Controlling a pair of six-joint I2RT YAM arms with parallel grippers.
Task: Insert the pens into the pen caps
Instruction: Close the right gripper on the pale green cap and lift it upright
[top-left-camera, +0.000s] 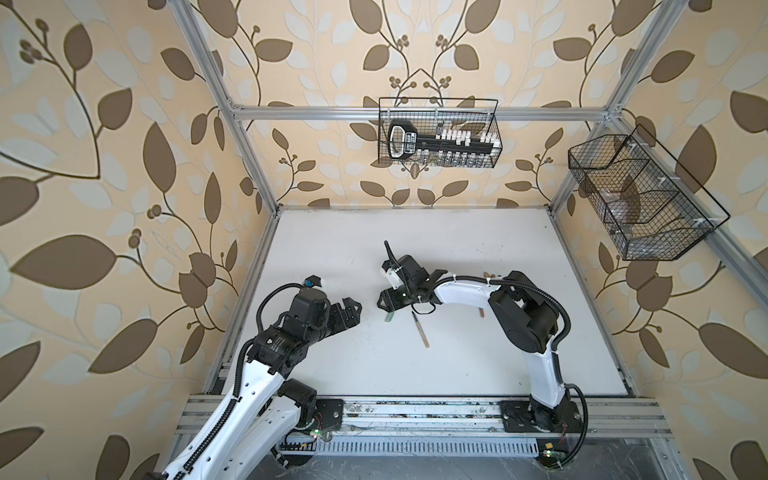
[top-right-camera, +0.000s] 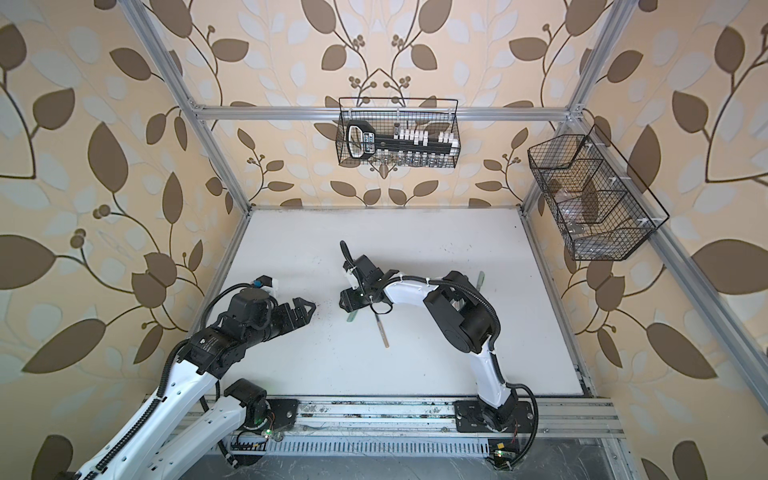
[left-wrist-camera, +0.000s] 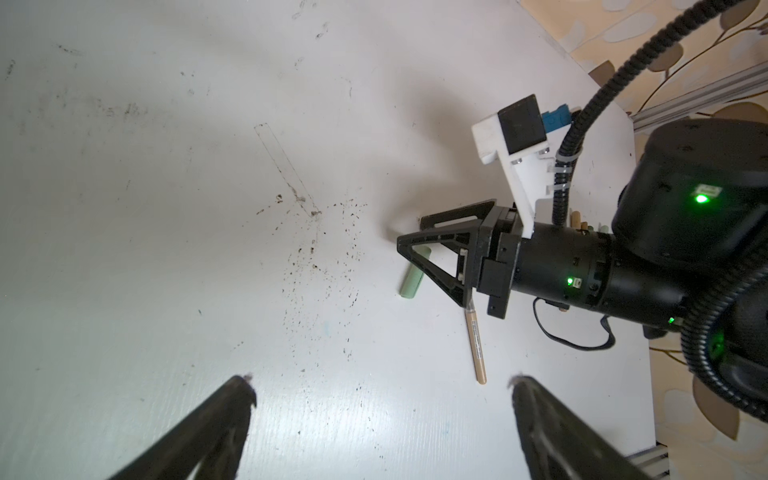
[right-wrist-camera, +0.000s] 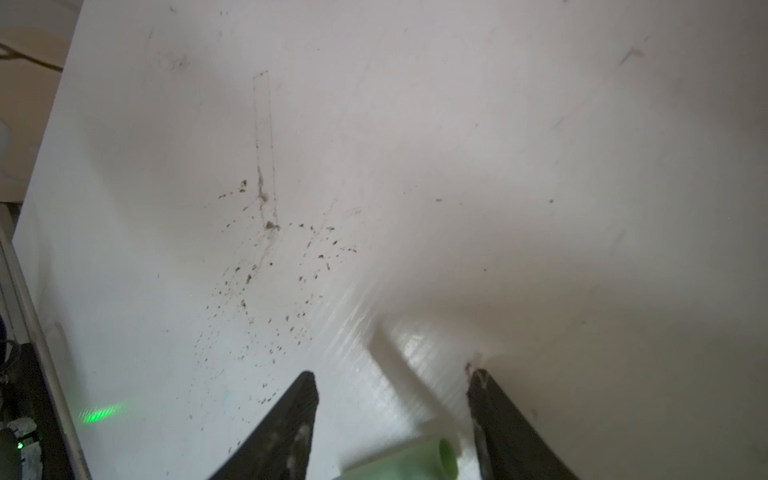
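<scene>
Right hand (right-wrist-camera: 390, 374) is straddling the mint pen cap (right-wrist-camera: 399, 461), fingers parted; an off-centre squeeze could roll it. Left hand (left-wrist-camera: 381, 380) is gaping, empty.

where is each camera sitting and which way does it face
Top views: overhead at the front, looking down on the table; both arms show.
Left wrist: on the left arm, facing the right claw across the table; left claw tips show.
Right wrist: on the right arm, facing down at the table; its claw tips show.
Shared: both wrist views catch the mint cap.
</scene>
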